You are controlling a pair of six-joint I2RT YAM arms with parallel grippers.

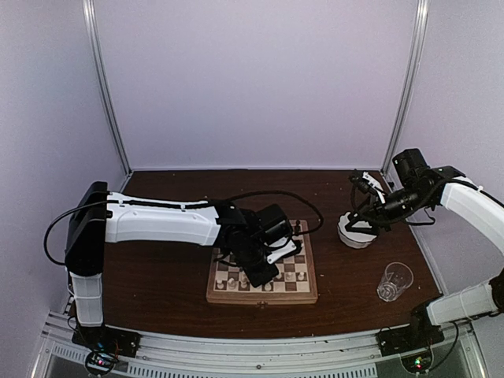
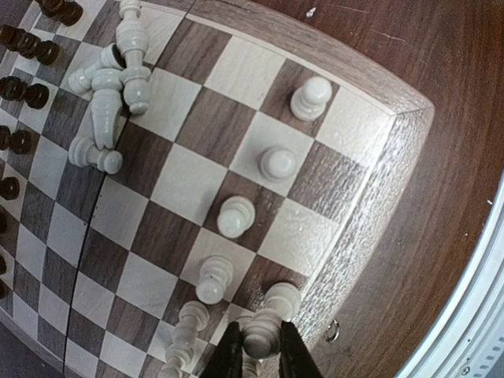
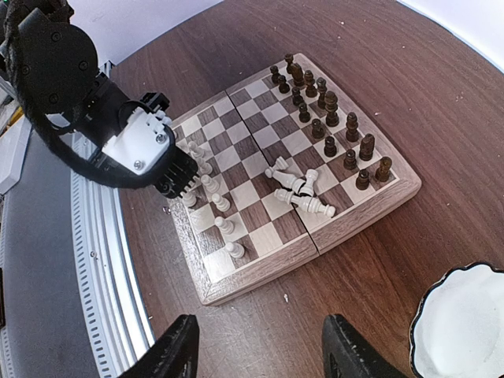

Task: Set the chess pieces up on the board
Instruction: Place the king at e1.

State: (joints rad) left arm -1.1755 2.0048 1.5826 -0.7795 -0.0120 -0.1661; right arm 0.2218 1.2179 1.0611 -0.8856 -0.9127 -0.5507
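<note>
Pinching a white piece [image 2: 261, 343], left end effector [image 2: 260, 337] low.

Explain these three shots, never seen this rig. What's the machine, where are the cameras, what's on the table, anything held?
Two robot arms are bolted at the near edge of a brown table, each ending in a two-finger gripper. The wide picture comes from a fixed camera above and behind them; the other two come from cameras on the wrists. On the table sit a wooden chessboard, a white bowl and a clear glass. On the board, dark pieces stand in two rows along one side, some white pieces stand along the opposite side, and a heap of white ones lies toppled between. The left gripper is closed on one white piece at the board's edge. The right gripper is open and empty, beside the bowl.
</note>
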